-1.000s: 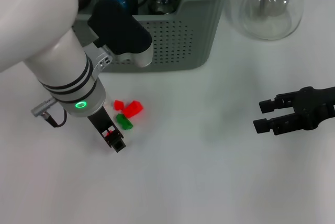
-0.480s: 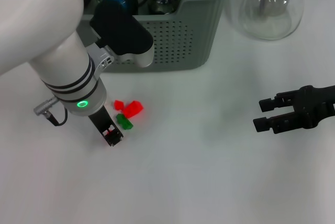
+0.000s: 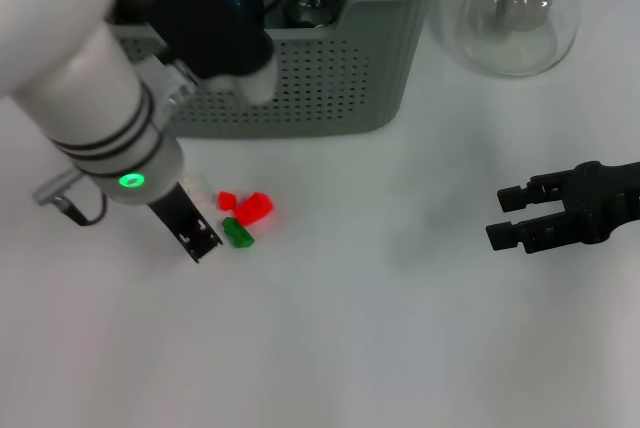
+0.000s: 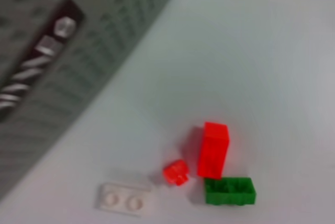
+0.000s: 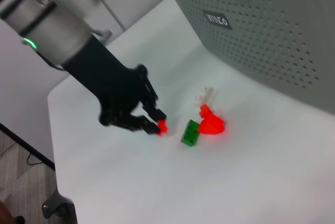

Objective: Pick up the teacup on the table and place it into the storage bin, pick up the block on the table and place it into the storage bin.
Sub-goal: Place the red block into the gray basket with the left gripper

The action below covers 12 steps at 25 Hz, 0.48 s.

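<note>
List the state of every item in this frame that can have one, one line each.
Left gripper: shut on a small red block, just above the table.
Right gripper: open, empty, off to the right.
Grey-green perforated plastic storage bin: upright, glassware inside.
Clear glass teapot: upright, black lid on.
Larger red block: lying on the table.
Green block: lying on the table.
White flat block: lying on the table.

My left gripper hangs just left of the blocks; the storage bin sits behind them.
</note>
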Available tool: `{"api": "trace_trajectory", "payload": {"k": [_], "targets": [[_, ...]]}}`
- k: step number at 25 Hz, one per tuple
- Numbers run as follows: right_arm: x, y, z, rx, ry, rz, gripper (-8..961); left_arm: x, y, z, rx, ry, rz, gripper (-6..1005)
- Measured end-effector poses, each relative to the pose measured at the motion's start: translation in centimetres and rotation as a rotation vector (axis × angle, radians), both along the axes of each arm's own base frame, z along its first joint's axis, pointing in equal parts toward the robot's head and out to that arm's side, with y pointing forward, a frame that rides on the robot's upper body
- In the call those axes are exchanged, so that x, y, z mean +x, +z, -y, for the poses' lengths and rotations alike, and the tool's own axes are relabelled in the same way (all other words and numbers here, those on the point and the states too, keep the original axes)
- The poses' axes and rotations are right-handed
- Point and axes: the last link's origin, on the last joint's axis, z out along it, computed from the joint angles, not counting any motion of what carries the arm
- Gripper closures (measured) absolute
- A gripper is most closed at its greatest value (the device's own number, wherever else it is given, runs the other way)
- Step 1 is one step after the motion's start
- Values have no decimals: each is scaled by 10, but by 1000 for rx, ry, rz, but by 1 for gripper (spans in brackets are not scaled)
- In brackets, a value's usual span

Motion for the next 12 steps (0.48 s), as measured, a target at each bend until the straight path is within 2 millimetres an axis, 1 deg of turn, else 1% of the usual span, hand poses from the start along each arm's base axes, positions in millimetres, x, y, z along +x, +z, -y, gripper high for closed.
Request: {"api": "trace_trajectory", "payload": {"k": [2, 4, 5, 6, 8, 9, 10, 12], "targets": [[1, 0, 0, 1, -1, 1, 128, 6, 19, 2, 39, -9, 33, 815], [1, 1, 0, 1, -2, 2, 128, 17, 40, 7, 68, -17, 113, 821], [1, 1, 0, 2, -2, 1, 128, 24, 54, 11, 82, -32, 174, 821], [1, 1, 0, 3, -2, 2, 128, 30, 63, 13, 85, -45, 235, 820], [2, 1, 0, 4, -2, 2, 128, 52, 87, 18, 91, -112, 408, 819], [2, 1, 1, 5, -1, 2, 128, 58, 97, 18, 101, -137, 466, 819], [2, 1, 1, 5, 0, 2, 128, 67, 111, 16, 124, -184, 546, 818], [2, 1, 1, 5, 0, 2, 128, 80, 130, 9, 171, -253, 629, 817]]}}
